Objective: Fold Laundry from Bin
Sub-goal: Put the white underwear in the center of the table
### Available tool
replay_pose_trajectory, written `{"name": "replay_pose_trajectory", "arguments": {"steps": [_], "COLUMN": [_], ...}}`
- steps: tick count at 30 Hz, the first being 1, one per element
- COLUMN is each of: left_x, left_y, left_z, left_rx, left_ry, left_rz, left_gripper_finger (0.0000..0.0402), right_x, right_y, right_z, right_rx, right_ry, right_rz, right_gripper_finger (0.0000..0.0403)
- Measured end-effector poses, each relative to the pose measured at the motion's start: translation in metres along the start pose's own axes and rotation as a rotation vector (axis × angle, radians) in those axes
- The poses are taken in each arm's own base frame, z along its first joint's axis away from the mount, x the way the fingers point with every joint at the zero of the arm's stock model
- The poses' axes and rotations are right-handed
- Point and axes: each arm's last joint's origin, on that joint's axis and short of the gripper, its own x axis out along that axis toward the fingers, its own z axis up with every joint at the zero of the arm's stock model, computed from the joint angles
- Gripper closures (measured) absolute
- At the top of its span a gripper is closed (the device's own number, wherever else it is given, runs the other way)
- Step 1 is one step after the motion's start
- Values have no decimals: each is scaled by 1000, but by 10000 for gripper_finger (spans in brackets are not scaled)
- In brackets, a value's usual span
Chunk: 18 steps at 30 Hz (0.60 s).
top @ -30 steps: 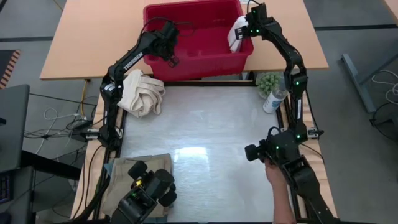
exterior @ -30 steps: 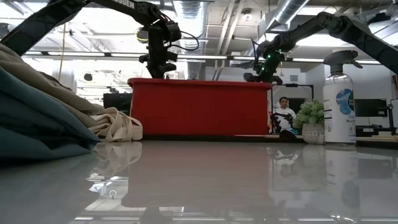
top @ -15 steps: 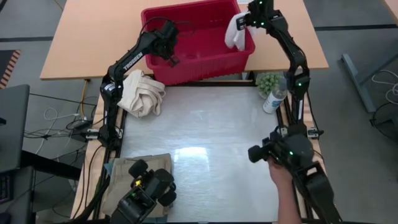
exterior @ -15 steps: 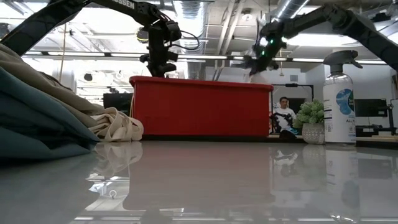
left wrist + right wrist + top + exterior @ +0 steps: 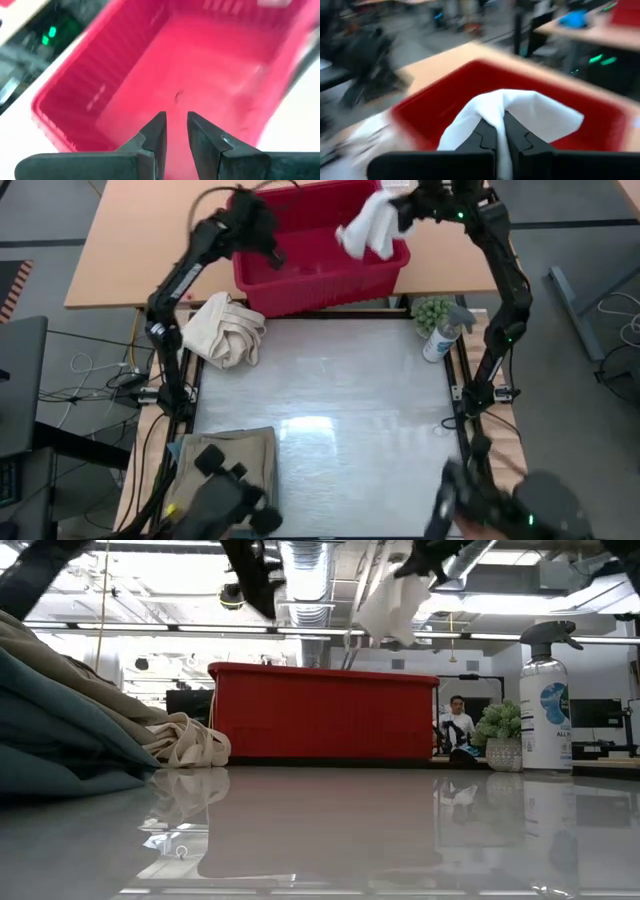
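High view: we note the right end effector (image 5: 412, 202) has risen since a second ago, clamped on the small white cloth (image 5: 366, 228), which now hangs clear above the red bin's (image 5: 320, 275) right rim, so the last item looks to be leaving it; the left end effector (image 5: 262, 218) has lifted over the bin's left side. Low and wrist views: the cloth (image 5: 395, 608) dangles above the bin (image 5: 322, 712), the left fingers (image 5: 155, 134) stand slightly apart, holding nothing, over the bin's bare floor, and the right fingers pinch the cloth (image 5: 517, 112). The glossy counter (image 5: 330, 400) before the bin carries a cream bundle (image 5: 228, 328), a spray bottle (image 5: 443, 335) and folded trousers (image 5: 225, 448); a seated person (image 5: 457, 728) shows beyond it.
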Motion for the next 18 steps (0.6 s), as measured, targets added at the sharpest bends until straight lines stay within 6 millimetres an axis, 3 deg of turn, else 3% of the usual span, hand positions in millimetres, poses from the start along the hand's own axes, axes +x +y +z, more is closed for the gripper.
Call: {"name": "replay_pose_trajectory", "arguments": {"steps": [4,9,14,18], "left_x": [-55,-115,-152,-181], "left_y": [7,8,-4,-22], "left_z": [8,8,6,4], "left_rx": [-50,-94,-147,-162], "left_ry": [-163,-352,-404,-393], "left_rz": [-141,-525,-852,-980], "left_gripper_finger": [333,333,333,333], "right_x": [-10,-17,-14,-13], "right_y": [41,106,167,204], "right_z": [-13,-38,-58,-73], "right_rx": [34,-90,-168,-192], "right_ry": [195,464,511,572], "right_rz": [155,409,752,878], "right_gripper_finger": [378,378,378,378]}}
